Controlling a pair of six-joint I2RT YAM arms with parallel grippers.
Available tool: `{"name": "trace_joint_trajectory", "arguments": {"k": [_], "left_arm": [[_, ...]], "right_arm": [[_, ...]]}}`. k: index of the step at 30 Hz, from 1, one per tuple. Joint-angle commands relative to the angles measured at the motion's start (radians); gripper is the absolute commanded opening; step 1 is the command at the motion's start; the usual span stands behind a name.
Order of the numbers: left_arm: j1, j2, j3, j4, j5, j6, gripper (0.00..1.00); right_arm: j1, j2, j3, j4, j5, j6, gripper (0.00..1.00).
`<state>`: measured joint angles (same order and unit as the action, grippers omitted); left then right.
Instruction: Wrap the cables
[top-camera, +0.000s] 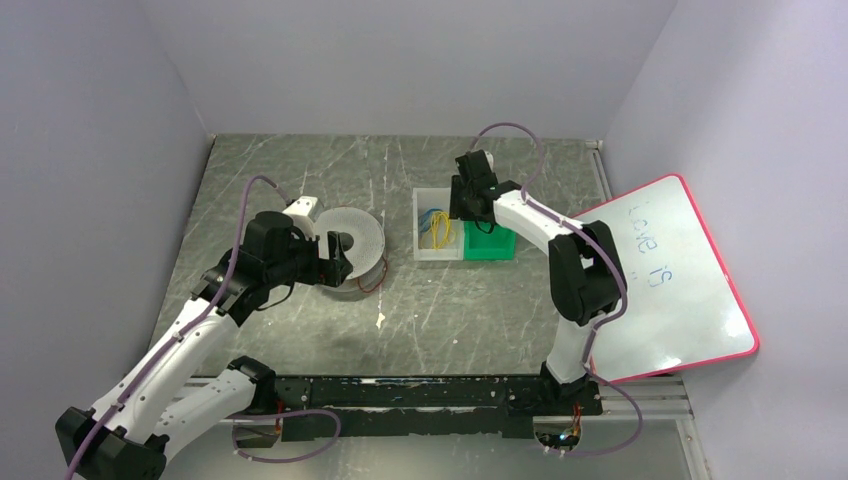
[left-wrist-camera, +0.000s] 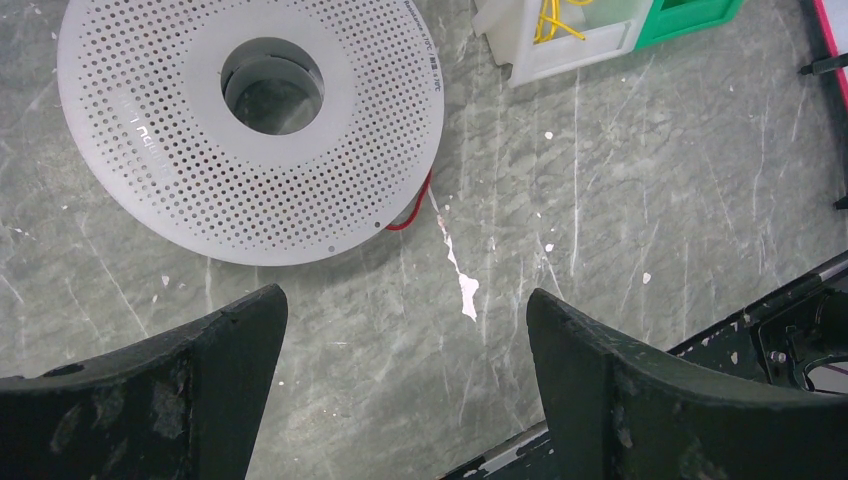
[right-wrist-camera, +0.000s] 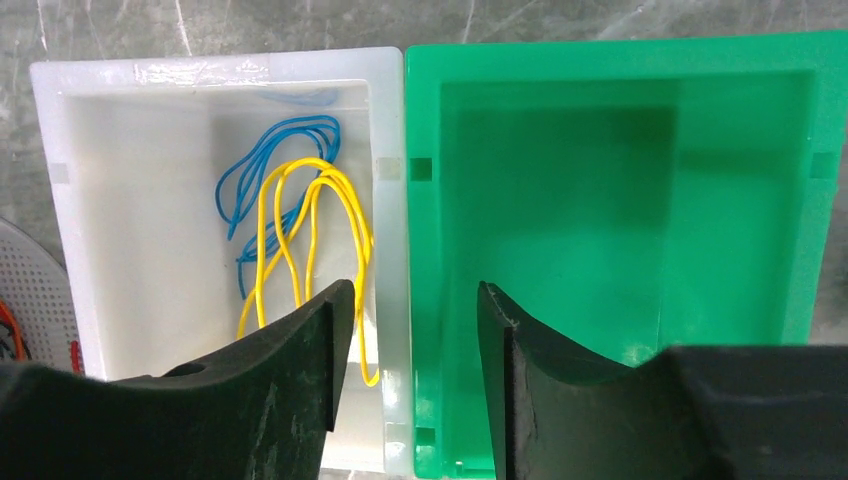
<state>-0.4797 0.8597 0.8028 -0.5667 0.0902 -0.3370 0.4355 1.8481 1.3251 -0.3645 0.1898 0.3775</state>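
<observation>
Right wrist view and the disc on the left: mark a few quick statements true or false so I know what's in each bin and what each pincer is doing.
1. The green bin is empty. True.
2. The yellow cable lies in the green bin. False: it lies in the white bin, with a blue wire.
3. The right pincer is clamped on the yellow cable. False: its jaws stand apart above where the two bins meet, holding nothing.
4. A red cable shows at the edge of the perforated disc. True.
5. The left pincer grips the disc. False: it is open, with nothing between its jaws.
</observation>
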Motion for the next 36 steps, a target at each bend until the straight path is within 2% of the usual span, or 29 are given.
{"name": "trace_joint_trajectory", "arguments": {"k": [1, 11, 16, 22, 27, 36], "left_arm": [[-0.005, -0.003, 0.008, 0.014, -0.018, -0.001, 0.93], [-0.005, 0.005, 0.008, 0.011, -0.019, 0.003, 0.93], [-0.005, 0.012, 0.006, 0.017, -0.017, 0.001, 0.93], [-0.005, 0.080, 0.040, -0.010, -0.102, -0.064, 0.93], [-0.004, 0.177, 0.123, -0.093, -0.213, -0.090, 0.93], [-0.005, 0.207, 0.242, -0.213, -0.359, -0.111, 0.93]], "right_arm": [[-0.002, -0.073, 0.009, -0.008, 0.017, 0.010, 0.54], [0.051, -0.190, 0.051, -0.128, -0.042, 0.029, 0.57], [0.135, -0.241, 0.021, -0.139, -0.091, 0.058, 0.57], [0.230, -0.302, -0.014, -0.113, -0.149, 0.092, 0.56], [0.284, -0.312, -0.040, -0.069, -0.233, 0.156, 0.56], [0.313, -0.217, -0.097, 0.071, -0.340, 0.332, 0.56]]}}
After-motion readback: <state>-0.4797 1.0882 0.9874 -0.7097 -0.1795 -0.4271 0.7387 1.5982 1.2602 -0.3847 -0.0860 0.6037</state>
